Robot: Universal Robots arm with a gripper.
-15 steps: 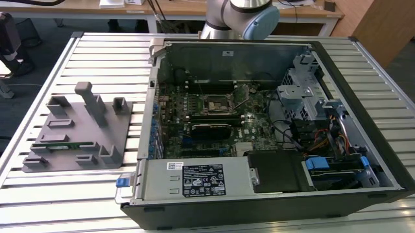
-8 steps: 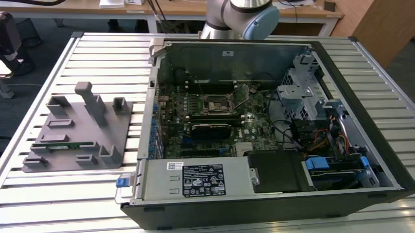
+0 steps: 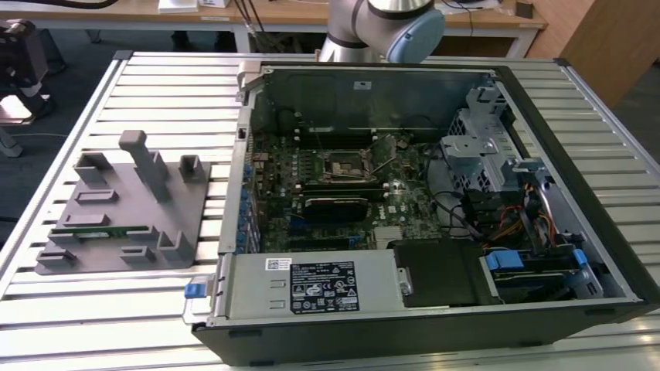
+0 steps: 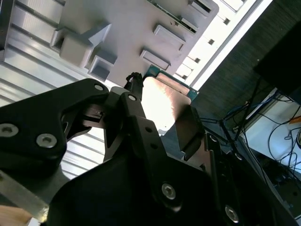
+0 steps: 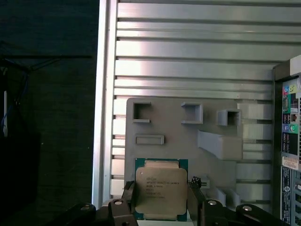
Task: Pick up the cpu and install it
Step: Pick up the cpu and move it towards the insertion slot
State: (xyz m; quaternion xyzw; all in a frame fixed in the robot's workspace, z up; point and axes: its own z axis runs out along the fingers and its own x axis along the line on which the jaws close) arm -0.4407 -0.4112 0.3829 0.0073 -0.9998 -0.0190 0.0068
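Fingers clenched on two opposite edges of cpu, held above tray on bench; judged light, stiff, slick-lidded, fragile underneath, so edge grip suits, underside contacts untouched.

On the worktop we log the tray at the exterior view's left, the computer case beside it on the right, and the arm behind the case. Inside the case, the socket sits mid-way on the motherboard, with the power supply at the wall nearest that camera. In the first wrist view the cpu sits between the fingers of the gripper, above the tray.
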